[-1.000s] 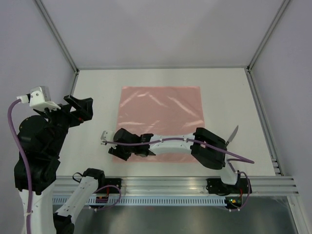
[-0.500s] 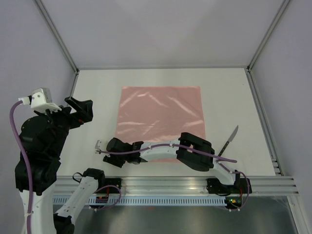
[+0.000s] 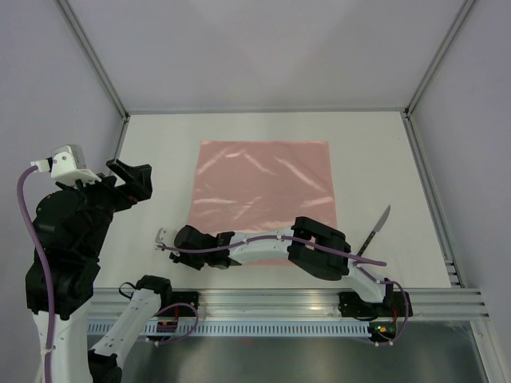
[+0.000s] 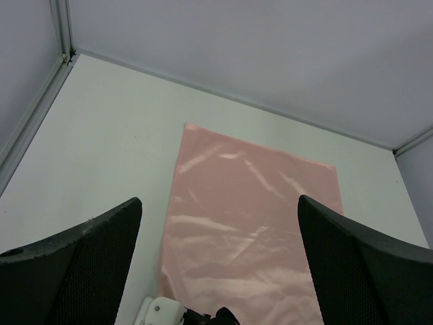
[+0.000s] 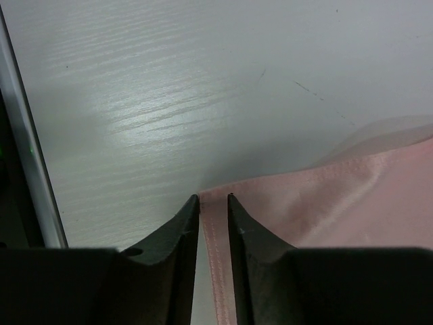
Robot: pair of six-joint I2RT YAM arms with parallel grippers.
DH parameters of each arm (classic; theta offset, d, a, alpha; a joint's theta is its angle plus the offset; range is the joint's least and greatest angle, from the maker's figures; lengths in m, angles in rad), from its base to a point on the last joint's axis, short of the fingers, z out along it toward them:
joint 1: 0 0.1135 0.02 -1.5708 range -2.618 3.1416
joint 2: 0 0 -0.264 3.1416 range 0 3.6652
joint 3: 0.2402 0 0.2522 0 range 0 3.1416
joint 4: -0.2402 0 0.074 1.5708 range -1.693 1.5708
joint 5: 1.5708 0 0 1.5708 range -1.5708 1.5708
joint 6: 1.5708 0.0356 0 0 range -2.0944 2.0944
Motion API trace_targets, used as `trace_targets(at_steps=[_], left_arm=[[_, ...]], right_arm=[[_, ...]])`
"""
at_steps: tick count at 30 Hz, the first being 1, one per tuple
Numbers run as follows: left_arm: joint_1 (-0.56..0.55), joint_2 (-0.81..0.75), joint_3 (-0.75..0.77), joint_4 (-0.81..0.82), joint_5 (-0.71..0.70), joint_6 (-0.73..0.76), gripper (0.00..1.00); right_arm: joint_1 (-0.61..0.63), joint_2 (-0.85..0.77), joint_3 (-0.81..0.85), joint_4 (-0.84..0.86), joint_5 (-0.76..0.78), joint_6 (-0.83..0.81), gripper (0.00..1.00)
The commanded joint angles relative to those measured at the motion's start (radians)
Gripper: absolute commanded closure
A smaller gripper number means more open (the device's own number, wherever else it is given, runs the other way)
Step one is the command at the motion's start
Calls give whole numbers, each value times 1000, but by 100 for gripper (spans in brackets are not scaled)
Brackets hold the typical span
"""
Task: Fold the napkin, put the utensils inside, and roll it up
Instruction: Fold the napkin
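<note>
Napkin (image 3: 263, 191): spread flat in one layer on the table (image 3: 152, 144), creased and shiny. No fold made yet.
Right gripper (image 5: 214, 202): at the napkin's near-left corner, with its arm lying across the near edge. The fingers (image 5: 177, 233) are drawn to a narrow slit with the hem in it. I read this as still closing on the cloth, not yet a pinch.
Hem axis: the near hem runs back through the slit, in line with the fingers. The corner sits right at the tips.
Cloth from jaws: the whole sheet lies to the far side and the robot's right of the fingers. Judgement: the fold must carry this corner that way, over the sheet.
Left gripper (image 3: 132, 174): held high to the left of the napkin, well apart from it. Its jaws are spread wide and hold nothing.
Knife (image 3: 374, 231): on the table just right of the napkin, not touching it. Its long axis runs near-to-far, with the blade tip leaning right. It is nearer the right arm's base.
Risk: the cloth is thin and about to be pinched at one corner only, so the fold may skew.
</note>
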Motion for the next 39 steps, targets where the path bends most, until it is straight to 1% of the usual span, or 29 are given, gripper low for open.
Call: trace_targets(at_steps=[1, 2, 7, 8, 10, 13, 20, 24, 26, 27, 28, 30, 31, 34, 35, 39], left_arm=[[3, -8, 2, -11, -3, 12, 0], [5, -8, 2, -13, -3, 12, 0], [3, -5, 8, -13, -2, 12, 0], [3, -5, 8, -13, -2, 12, 0], [3, -5, 8, -13, -3, 13, 0], [5, -4, 10, -14, -7, 14, 0], [5, -1, 4, -11, -7, 15, 0], [3, -1, 4, -13, -10, 20, 0], [5, -2, 4, -13, -8, 21, 0], [5, -2, 2, -13, -8, 21, 0], [3, -2, 2, -13, -7, 21, 0], [3, -4, 2, -11, -5, 24, 0], [5, -4, 1, -13, -7, 26, 0], [3, -5, 2, -14, -5, 27, 0], [5, -7, 1, -14, -5, 29, 0], [5, -13, 2, -18, -3, 35, 0]], right_arm=[[7, 8, -14, -12, -3, 6, 73], [6, 5, -11, -13, -5, 6, 76], [7, -14, 20, -53, -31, 6, 82], [6, -17, 25, -59, -37, 11, 86], [7, -32, 34, -73, -44, 17, 87], [7, -58, 43, -87, -74, 25, 91], [7, -118, 63, -124, -81, 28, 96], [6, -141, 68, -128, -69, 28, 96], [7, -135, 72, -134, -63, 26, 92], [7, -123, 75, -134, -66, 26, 87], [7, -115, 77, -134, -69, 28, 75], [7, -89, 89, -136, -71, 29, 65], [7, -78, 97, -136, -69, 29, 57], [7, -37, 132, -142, -55, 25, 49], [7, -15, 141, -150, -55, 21, 48], [7, 20, 163, -161, -40, 23, 40]])
